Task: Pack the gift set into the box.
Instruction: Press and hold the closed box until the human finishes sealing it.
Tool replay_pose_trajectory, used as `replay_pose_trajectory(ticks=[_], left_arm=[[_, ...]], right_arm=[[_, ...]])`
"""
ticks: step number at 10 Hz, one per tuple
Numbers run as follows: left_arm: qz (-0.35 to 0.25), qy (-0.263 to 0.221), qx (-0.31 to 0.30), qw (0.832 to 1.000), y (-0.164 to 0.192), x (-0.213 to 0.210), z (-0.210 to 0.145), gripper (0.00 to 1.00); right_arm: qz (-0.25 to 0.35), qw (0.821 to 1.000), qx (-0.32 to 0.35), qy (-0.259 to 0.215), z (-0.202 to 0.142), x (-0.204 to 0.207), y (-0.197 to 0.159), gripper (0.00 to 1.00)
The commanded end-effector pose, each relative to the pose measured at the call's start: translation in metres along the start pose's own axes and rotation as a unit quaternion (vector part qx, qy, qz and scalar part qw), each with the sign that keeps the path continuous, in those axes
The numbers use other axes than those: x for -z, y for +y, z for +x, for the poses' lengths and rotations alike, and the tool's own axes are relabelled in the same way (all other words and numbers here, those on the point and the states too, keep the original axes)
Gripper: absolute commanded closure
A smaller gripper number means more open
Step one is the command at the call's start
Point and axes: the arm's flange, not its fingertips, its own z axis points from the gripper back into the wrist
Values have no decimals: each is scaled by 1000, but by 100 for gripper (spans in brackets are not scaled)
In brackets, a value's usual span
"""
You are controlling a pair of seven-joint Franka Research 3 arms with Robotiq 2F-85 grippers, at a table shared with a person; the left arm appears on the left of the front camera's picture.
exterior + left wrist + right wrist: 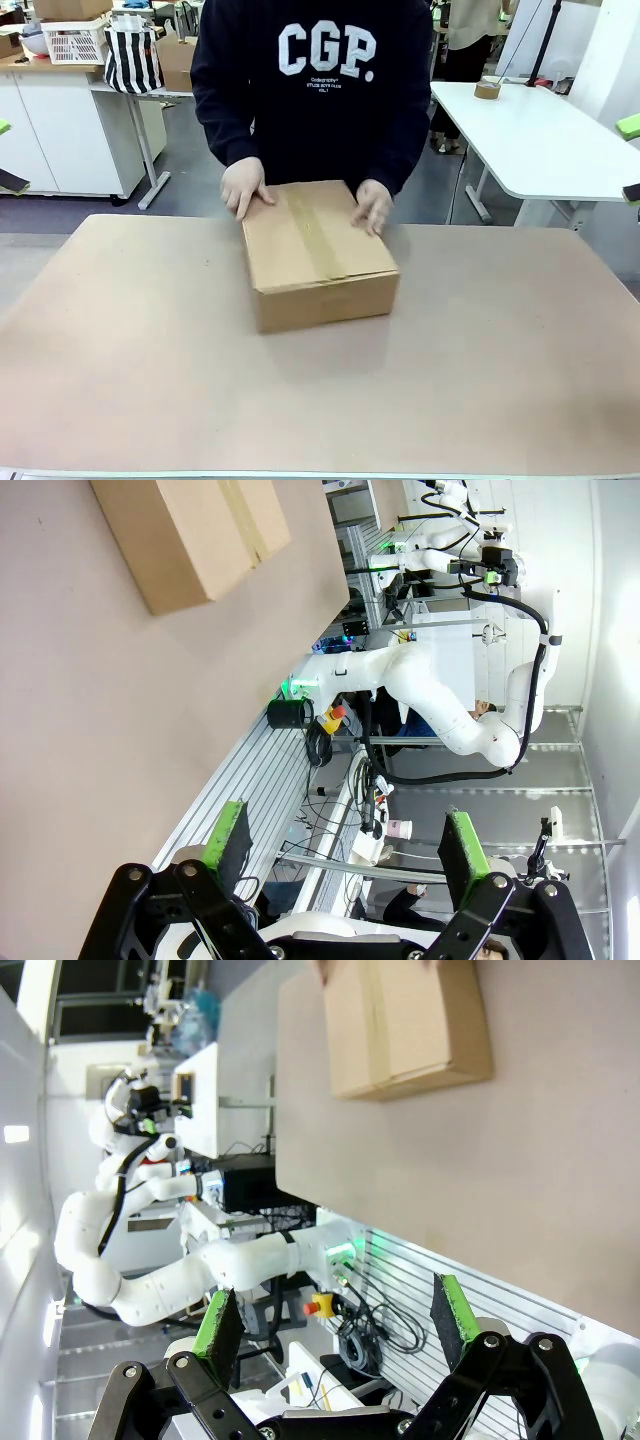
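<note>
The box (318,255) stands taped near the far edge of the table (150,380), a person's hands (243,186) on its far corners. It seems stiff, perhaps light; best held by its sides. The left claw (345,825) and the right claw (335,1305) are released, empty.

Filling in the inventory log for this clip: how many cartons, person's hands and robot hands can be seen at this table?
Brown carton: 1
Person's hands, resting on the carton: 2
Robot hands, left and right, both open: 2
Total: 5
</note>
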Motion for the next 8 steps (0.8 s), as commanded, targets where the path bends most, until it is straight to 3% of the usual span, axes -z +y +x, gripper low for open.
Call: replay_pose_trajectory(ticks=[1,8], left_arm=[[7,2,3,1000,1,2,-4,0],[7,2,3,1000,1,2,-4,0]], right_arm=[[10,1000,-12,-1,3,3,2,0],[10,1000,-12,-1,3,3,2,0]])
